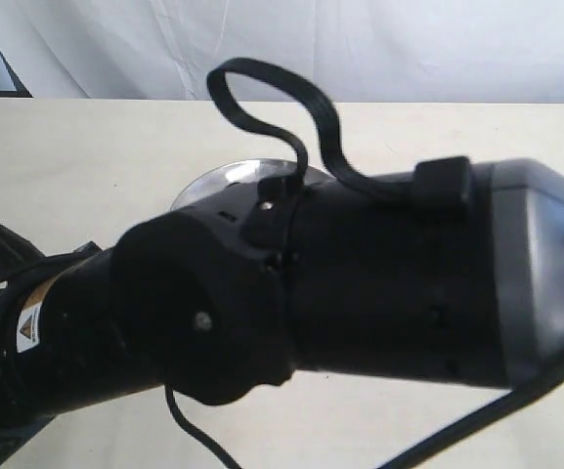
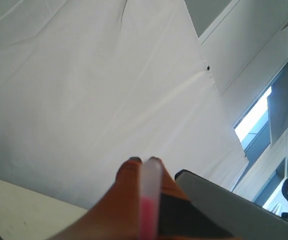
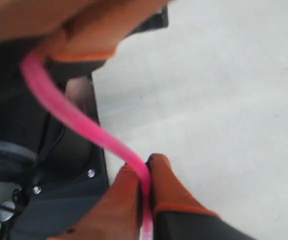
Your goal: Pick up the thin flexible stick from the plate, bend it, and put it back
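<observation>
The thin pink stick (image 3: pixel 79 120) is held in the air between both grippers and curves in a clear bend. My right gripper (image 3: pixel 144 167) is shut on one end of it. The other end runs up into the orange fingers (image 3: pixel 84 35) of the other gripper. In the left wrist view my left gripper (image 2: pixel 144 161) is shut on the stick's white tip (image 2: pixel 151 180), which points toward the white backdrop. In the exterior view the arms fill the middle and hide both grippers and the stick. Only a sliver of the silver plate (image 1: pixel 218 179) shows behind them.
A large black and grey arm body (image 1: pixel 360 283) blocks most of the exterior view, with a looped black cable (image 1: pixel 262 88) above it. The cream table (image 1: pixel 76 156) extends left and right. A white cloth backdrop (image 1: pixel 360 49) hangs behind.
</observation>
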Motion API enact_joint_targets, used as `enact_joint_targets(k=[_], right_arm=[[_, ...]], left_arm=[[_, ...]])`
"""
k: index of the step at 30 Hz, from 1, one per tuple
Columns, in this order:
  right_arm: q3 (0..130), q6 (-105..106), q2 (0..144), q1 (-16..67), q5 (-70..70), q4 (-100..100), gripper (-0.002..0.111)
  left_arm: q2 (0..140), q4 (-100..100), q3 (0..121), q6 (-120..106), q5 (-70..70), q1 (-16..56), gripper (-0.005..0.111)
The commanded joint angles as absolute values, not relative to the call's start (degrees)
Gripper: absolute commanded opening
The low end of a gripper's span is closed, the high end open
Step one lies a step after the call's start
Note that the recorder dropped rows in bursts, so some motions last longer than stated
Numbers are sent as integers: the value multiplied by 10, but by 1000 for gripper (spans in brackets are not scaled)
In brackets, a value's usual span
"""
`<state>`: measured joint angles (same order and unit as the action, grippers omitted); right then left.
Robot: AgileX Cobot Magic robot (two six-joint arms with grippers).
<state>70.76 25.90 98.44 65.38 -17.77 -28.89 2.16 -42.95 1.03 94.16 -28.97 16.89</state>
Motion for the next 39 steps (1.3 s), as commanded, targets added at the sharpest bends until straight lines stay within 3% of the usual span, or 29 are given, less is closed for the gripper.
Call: enact_joint_targets(k=[1,9,20,24,28,31,39], right_arm=[[704,255,996,647,-168,-273,-1],[705,255,936,647,-321,-275,-1],[705,255,866,647,-339,-272,-1],[704,255,883,647,-331,-270,-1],[704,236,901,646,-315,-252,-1],[704,173,913,634,-304,-187,-1],[704,35,953,504,-323,-47,-1]], left_arm=[[21,-410,21,944,-340,172,0],[21,-537,21,937,-273,172,0],[21,-598,21,939,-235,172,1],[21,-585,21,941,-228,172,16],[21,-585,21,941,-211,172,46],[21,-585,21,941,-180,172,61],[21,-591,21,938,-133,172,56]])
